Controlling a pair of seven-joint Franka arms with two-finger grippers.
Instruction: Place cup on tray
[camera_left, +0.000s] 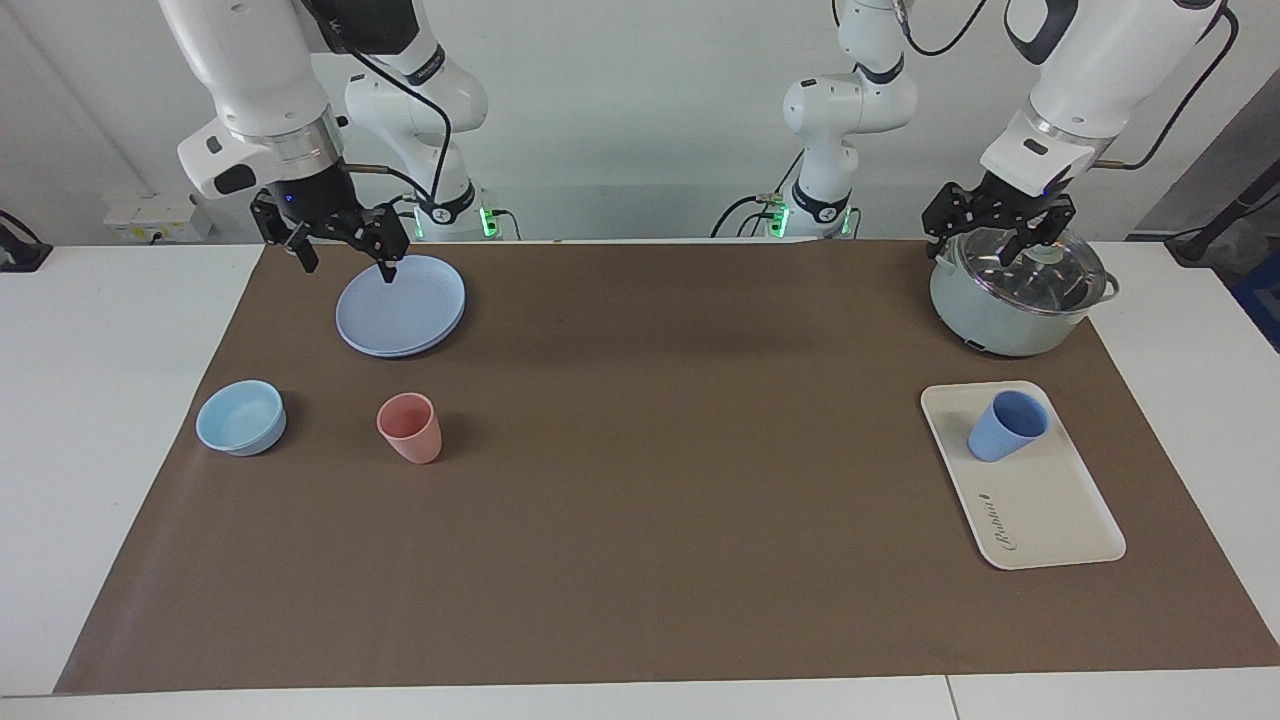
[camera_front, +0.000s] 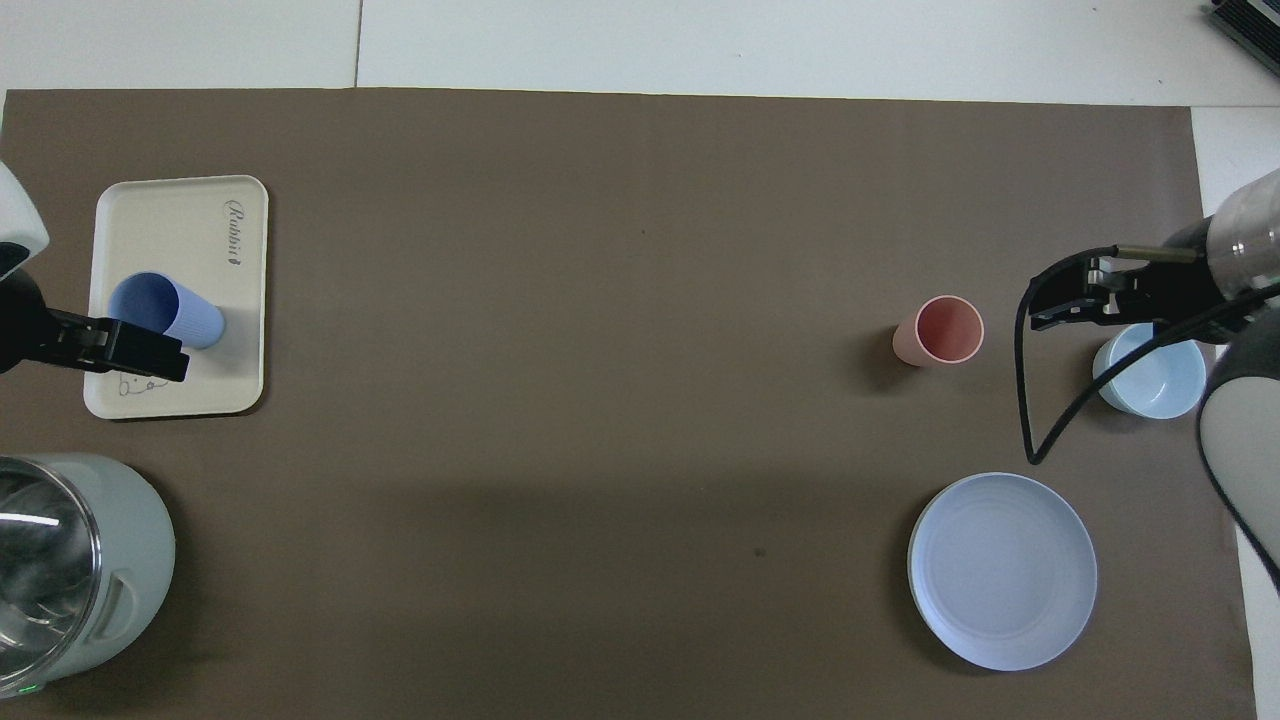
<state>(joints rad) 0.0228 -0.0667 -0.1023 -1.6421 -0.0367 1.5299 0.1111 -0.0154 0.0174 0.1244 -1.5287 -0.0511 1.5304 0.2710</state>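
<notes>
With twelve o'clock pointing away from the robots, as in the overhead view, the tray (camera_left: 1050, 510) lies at about nine o'clock on the brown mat (camera_left: 640, 480) that covers the desk (camera_left: 110, 400), toward the left arm's end. The cup (camera_left: 1005, 425) stands upright on the tray, mouth up, in the tray's six o'clock half, with the script lettering on the bare twelve o'clock half. No tool touches the cup. The left tool (camera_left: 990, 240) hangs high above the desk, clear of the pale green pot (camera_left: 1010, 300), which sits at about eight o'clock, nearer to the robots than the tray; its fingers are spread apart and hold nothing. The right tool (camera_left: 345, 262) hangs high above the desk, clear of the round blue plate (camera_left: 400, 305) at about four o'clock, its fingers likewise spread and empty. The pink cup (camera_left: 410, 428) stands at three o'clock, farther from the robots than the plate, and the low light-blue bowl (camera_left: 240, 417) sits near it, closer to the right arm's end of the desk.
</notes>
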